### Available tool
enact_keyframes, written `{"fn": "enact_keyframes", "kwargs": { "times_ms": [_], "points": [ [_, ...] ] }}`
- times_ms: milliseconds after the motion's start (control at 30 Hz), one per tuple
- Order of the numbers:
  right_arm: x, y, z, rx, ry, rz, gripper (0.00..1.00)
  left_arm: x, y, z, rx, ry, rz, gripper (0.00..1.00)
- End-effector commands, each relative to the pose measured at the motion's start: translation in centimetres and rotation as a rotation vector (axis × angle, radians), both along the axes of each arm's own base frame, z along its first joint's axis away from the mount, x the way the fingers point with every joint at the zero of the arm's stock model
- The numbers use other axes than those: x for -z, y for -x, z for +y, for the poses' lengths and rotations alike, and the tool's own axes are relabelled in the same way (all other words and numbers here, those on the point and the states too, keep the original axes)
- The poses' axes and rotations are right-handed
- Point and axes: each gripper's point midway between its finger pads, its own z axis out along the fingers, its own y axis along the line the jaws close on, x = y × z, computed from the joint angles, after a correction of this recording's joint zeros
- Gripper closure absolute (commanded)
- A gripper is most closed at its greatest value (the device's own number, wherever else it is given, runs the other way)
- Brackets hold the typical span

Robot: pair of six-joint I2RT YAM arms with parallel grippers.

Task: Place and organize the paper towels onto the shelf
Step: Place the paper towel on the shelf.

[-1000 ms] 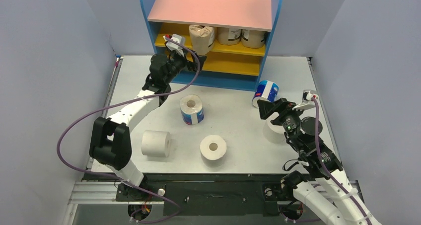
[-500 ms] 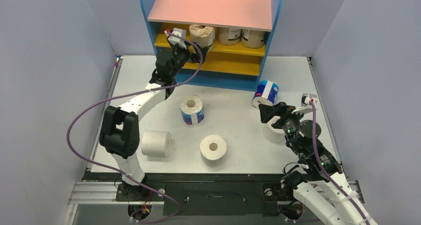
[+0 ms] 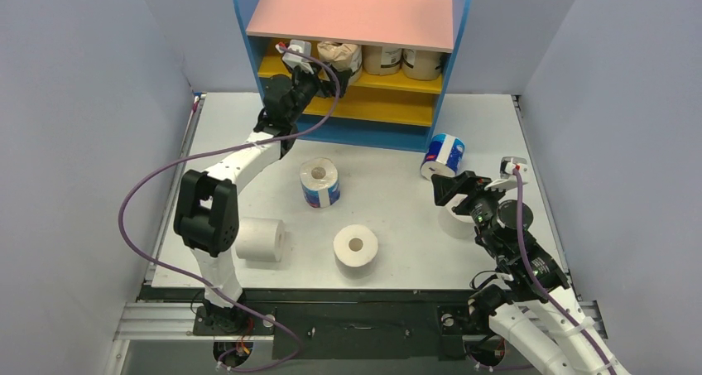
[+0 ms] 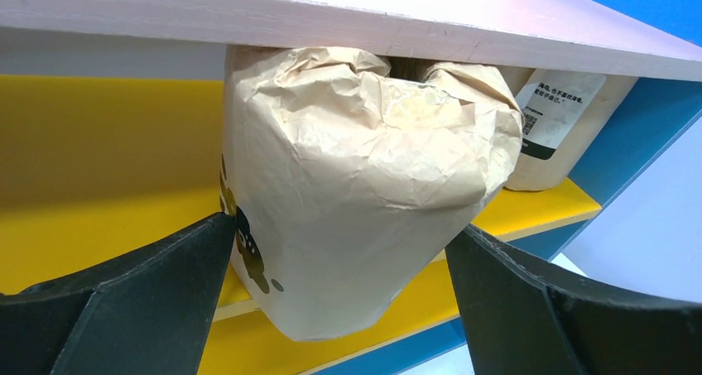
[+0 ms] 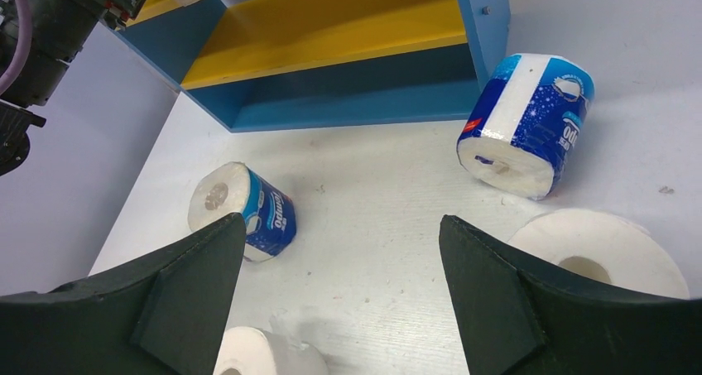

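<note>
Here, L gripper (image 4: 339,228) is open around a tan-wrapped roll (image 4: 356,168), fingers wide on either side. The roll is tilted at centre frame on the front edge of the shelf's upper yellow board (image 4: 99,168), just under the pink top board (image 4: 331,11). Two more tan rolls (image 3: 382,60) stand to its right on the same board. R gripper (image 5: 341,226), jaws apart & empty, hovers over the table (image 5: 372,168). Beyond it: a blue-and-white roll (image 5: 530,118) on its side, upper right near the shelf's corner; a second blue-printed roll (image 5: 258,208) at left; a plain white roll (image 5: 600,247) lower right.
</note>
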Motion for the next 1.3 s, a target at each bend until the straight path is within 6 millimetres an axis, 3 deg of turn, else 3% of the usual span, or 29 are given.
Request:
{"fn": "enact_keyframes", "kwargs": {
  "times_ms": [0, 867, 1267],
  "points": [
    [-0.4, -0.2, -0.3, 0.017, 0.013, -0.023, 0.18, -5.3, -0.3, 0.2, -0.026, 0.071, -0.116, 0.04],
    [0.1, -0.1, -0.9, 0.038, 0.028, -0.015, 0.18, -5.1, -2.7, 1.4, -0.217, -0.064, -0.080, 0.04],
    [-0.2, -0.2, -0.6, 0.026, 0.026, -0.017, 0.18, -7.4, 0.8, 1.2, -0.148, -0.065, -0.133, 0.04]
  ]
}}
